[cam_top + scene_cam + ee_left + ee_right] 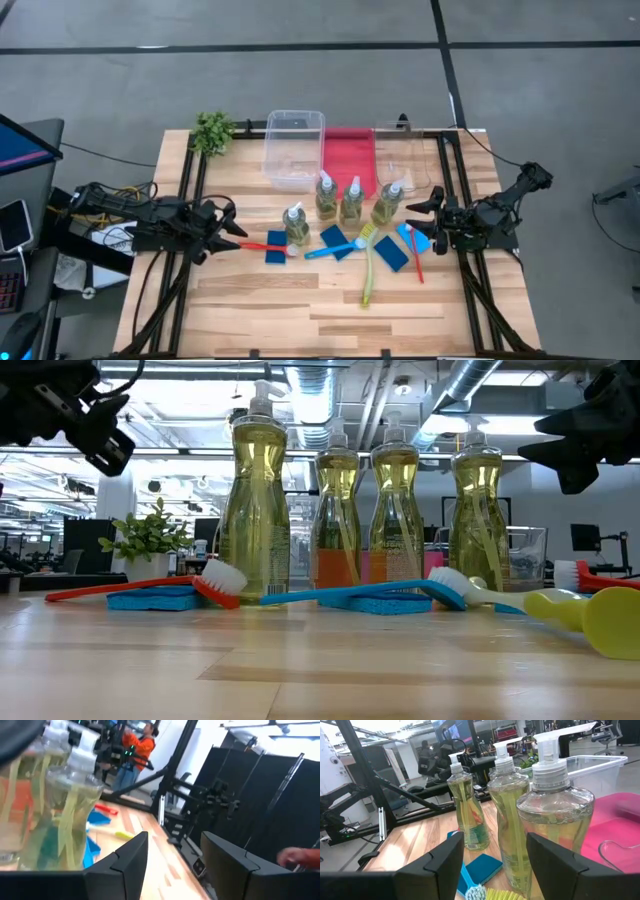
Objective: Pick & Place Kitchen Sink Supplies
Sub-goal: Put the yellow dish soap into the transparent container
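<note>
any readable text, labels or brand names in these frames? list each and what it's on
None readable.
Soap bottles: the front one has a back label showing through the soap, print too small to read.
Sponges, brushes, tubs, red tray: no markings visible.
Screen at the table's left: colours only, no legible text.

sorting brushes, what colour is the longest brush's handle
Yellow-green brush, clearest in the high view.
</note>
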Controlling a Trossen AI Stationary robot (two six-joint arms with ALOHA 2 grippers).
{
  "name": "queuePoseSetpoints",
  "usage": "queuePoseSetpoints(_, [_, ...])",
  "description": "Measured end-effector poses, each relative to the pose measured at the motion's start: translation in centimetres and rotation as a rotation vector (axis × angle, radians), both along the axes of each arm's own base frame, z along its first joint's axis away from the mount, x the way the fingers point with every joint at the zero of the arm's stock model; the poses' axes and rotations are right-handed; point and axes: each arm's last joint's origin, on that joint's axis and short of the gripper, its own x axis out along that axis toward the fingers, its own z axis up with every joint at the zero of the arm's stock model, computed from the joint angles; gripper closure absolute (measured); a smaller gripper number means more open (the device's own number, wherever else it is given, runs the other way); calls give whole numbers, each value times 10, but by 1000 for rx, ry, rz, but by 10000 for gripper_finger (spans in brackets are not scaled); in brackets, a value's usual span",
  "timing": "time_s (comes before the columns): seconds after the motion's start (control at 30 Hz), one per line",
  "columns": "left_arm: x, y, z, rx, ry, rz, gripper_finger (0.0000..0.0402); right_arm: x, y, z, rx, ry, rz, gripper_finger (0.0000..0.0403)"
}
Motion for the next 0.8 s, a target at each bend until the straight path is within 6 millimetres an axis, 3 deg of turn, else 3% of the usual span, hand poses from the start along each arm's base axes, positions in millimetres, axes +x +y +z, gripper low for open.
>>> queuePoseSetpoints(0.53, [1, 6, 5, -25, -46, 203, 216, 0, 0, 0, 0, 0, 0, 194])
queuePoseSetpoints(0.8, [-3, 7, 20, -246, -159, 173, 216, 0, 0, 0, 1, -1, 0, 194])
